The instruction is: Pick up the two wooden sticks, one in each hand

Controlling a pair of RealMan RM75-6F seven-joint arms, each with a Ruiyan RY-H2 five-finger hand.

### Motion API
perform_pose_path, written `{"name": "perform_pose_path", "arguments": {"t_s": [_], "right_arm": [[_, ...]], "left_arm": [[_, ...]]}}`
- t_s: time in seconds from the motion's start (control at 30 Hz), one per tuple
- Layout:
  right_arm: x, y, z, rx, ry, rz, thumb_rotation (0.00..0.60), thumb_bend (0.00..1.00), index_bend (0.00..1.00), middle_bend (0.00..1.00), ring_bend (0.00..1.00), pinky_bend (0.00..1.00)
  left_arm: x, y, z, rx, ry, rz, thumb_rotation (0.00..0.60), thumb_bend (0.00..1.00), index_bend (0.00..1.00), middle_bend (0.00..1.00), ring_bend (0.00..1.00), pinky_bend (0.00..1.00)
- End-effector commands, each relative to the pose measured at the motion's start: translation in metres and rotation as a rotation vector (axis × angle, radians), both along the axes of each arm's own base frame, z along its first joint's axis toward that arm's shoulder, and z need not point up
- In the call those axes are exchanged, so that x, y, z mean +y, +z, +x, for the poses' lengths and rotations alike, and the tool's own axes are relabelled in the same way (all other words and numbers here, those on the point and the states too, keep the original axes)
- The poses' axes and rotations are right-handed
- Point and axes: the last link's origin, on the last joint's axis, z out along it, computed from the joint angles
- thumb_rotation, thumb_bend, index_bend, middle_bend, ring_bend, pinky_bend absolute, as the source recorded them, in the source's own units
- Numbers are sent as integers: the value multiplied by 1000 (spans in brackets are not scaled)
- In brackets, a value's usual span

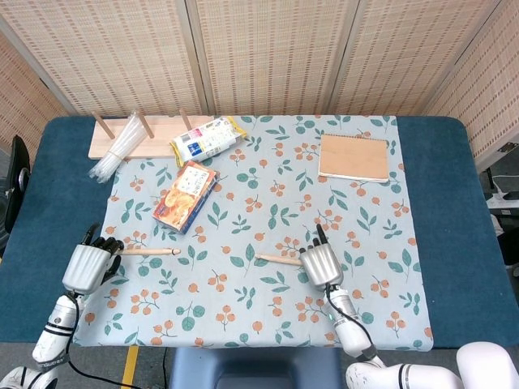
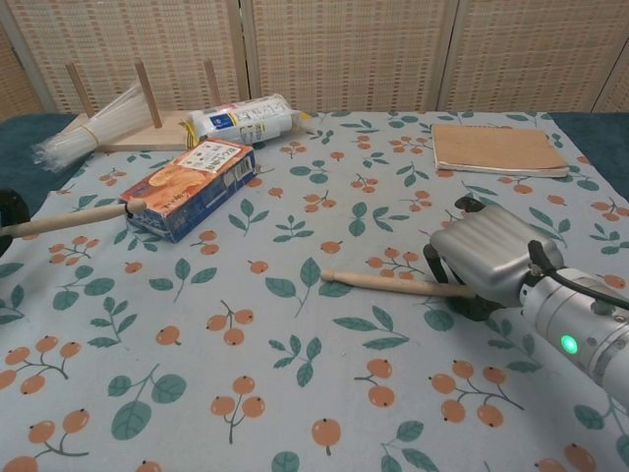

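Observation:
One wooden stick juts right from my left hand, which grips its end near the cloth's front left edge. In the chest view only a dark sliver of that hand shows at the left border. The other wooden stick points left from my right hand, whose fingers are curled around its right end. That stick lies nearly level, low over the floral tablecloth. Whether its tip touches the cloth I cannot tell.
An orange snack box lies left of centre, close to the left stick's tip. Further back are a white packet, a wooden peg rack, a bundle of clear straws and a brown notebook.

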Motion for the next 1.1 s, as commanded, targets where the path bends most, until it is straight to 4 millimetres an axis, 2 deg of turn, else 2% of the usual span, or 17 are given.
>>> {"name": "perform_pose_path", "arguments": {"t_s": [0.03,0.13,0.3,0.5,0.63,0.73,0.93,1.1], "right_arm": [[2,3,-4,-31,1,7,600,304,963,851,566,160],[2,10,-5,-69,16,-13,600,304,1000,903,621,206],[7,25,-8,-155,17,-13,600,304,1000,914,631,213],[24,41,1,-325,38,18,600,305,1000,917,630,213],[38,44,28,-501,111,52,600,305,1000,917,631,236],[41,40,43,-554,151,79,600,305,1000,918,631,237],[34,26,79,-622,195,98,600,305,1000,918,631,238],[24,16,98,-623,202,82,600,304,1000,918,631,238]], "left_arm": [[0,0,0,-3,4,-1,600,509,911,894,496,160],[0,0,0,-7,10,-3,600,509,911,894,497,159],[3,1,3,-60,25,5,600,508,911,896,510,163],[23,8,19,-103,55,5,600,508,916,899,542,174],[28,4,41,-158,60,-54,600,508,917,901,542,175],[27,0,58,-218,63,-97,600,508,918,902,542,175],[22,-2,100,-320,50,-170,600,506,922,910,548,182],[13,-5,124,-350,34,-225,600,507,923,911,548,182]]}}
